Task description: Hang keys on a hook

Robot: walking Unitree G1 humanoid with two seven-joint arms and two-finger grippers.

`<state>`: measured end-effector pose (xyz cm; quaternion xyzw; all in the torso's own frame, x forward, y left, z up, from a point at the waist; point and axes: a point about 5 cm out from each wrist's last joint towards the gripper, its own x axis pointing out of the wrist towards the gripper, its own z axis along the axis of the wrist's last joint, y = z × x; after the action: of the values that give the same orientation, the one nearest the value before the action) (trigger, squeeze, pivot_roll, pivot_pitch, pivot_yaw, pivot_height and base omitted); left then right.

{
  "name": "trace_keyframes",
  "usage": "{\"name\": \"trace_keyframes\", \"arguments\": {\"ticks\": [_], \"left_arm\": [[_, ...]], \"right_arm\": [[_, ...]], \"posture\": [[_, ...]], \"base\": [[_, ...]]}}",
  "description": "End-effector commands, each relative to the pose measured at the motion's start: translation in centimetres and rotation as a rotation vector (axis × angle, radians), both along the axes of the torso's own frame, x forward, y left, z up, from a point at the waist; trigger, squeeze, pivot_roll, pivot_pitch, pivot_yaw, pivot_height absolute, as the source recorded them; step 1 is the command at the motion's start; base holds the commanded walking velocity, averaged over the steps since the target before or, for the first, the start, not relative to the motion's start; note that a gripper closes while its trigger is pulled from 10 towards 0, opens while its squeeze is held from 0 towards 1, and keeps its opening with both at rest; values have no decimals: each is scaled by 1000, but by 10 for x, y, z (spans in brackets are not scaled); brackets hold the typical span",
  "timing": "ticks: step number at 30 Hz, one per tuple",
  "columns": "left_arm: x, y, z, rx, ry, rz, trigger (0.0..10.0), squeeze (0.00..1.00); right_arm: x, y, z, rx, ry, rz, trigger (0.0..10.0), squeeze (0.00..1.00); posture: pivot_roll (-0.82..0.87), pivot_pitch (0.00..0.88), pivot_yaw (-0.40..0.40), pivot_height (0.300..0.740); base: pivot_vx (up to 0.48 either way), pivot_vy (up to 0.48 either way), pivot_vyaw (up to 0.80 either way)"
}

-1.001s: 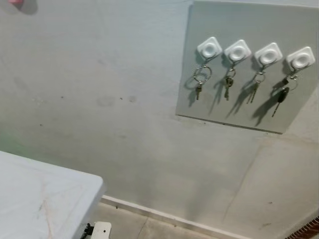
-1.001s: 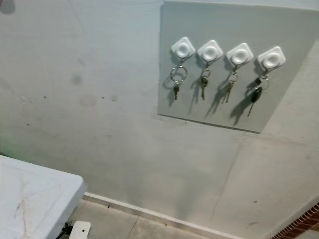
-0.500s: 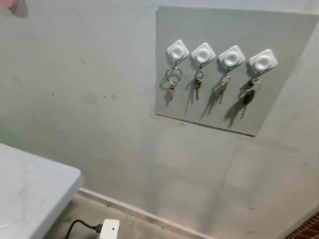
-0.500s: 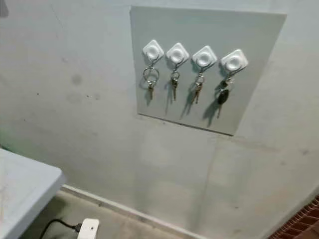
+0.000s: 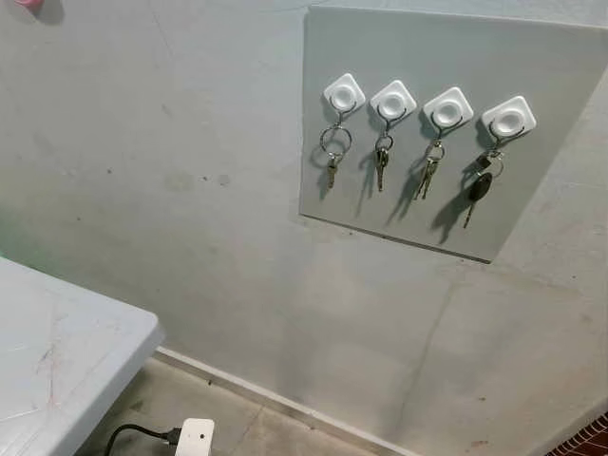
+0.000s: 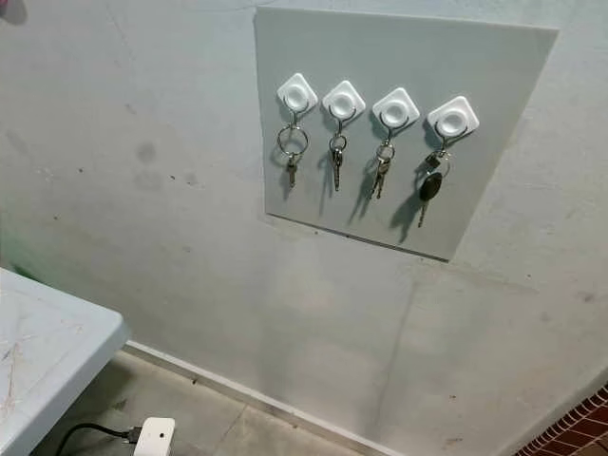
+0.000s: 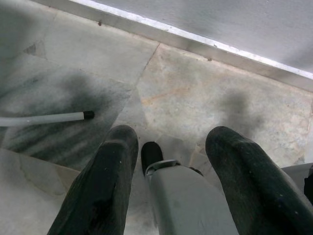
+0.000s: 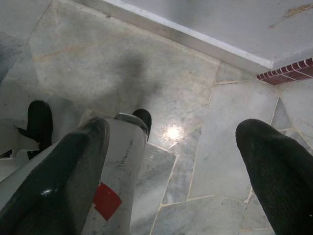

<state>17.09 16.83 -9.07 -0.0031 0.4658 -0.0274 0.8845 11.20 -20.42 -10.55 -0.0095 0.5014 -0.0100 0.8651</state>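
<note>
Left eye view: a grey board (image 5: 532,57) on the wall carries four white hooks (image 5: 392,100) in a row, and each already has keys (image 5: 382,161) hanging from it; the rightmost bunch has a black-headed car key (image 5: 480,186). A white tabletop (image 5: 57,351) juts in at the lower left, and a white part of the robot with a black cable shows below it.

Right eye view: the same board and hooks, with nothing on the visible corner of the tabletop (image 6: 47,351).

Left wrist view: the left gripper (image 7: 178,161) hangs low, pointing at the marble floor (image 7: 195,93) over the robot's own foot, its jaws spread apart and holding nothing. A white table leg with a black tip (image 7: 49,118) stands on the floor nearby.

Right wrist view: the right gripper (image 8: 181,156) likewise points at the floor, jaws wide and empty.

Judging from this, all hooks look filled and the hanging appears finished. If another set were to be hung, the robot would do well to square up to the board and raise an arm. The keys sit high on the wall, well apart from both lowered jaws.
</note>
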Motion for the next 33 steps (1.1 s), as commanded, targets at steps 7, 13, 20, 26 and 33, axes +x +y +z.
{"name": "trace_keyframes", "arguments": {"ticks": [7,13,20,26,33], "left_arm": [[2,4,1,8,-6,-6,10000,0],[2,2,1,6,-4,-14,10000,0],[1,1,1,5,-1,-18,10000,0],[2,1,1,1,-2,-22,10000,0],[3,1,1,7,-5,-25,10000,0]], "right_arm": [[-1,1,-1,1,15,-5,10000,0],[-1,0,-1,1,18,-1,10000,0],[-1,-1,-1,-1,20,4,10000,0],[-1,-1,-1,-3,18,9,10000,0],[-2,0,-1,-3,20,10,10000,0]], "posture": [[66,0,4,740],[68,0,1,740],[68,0,-1,740],[68,0,0,740],[67,0,0,740]], "base": [[0,0,-252],[0,0,-616],[0,0,-613],[0,-59,-616],[0,-470,-632]]}}
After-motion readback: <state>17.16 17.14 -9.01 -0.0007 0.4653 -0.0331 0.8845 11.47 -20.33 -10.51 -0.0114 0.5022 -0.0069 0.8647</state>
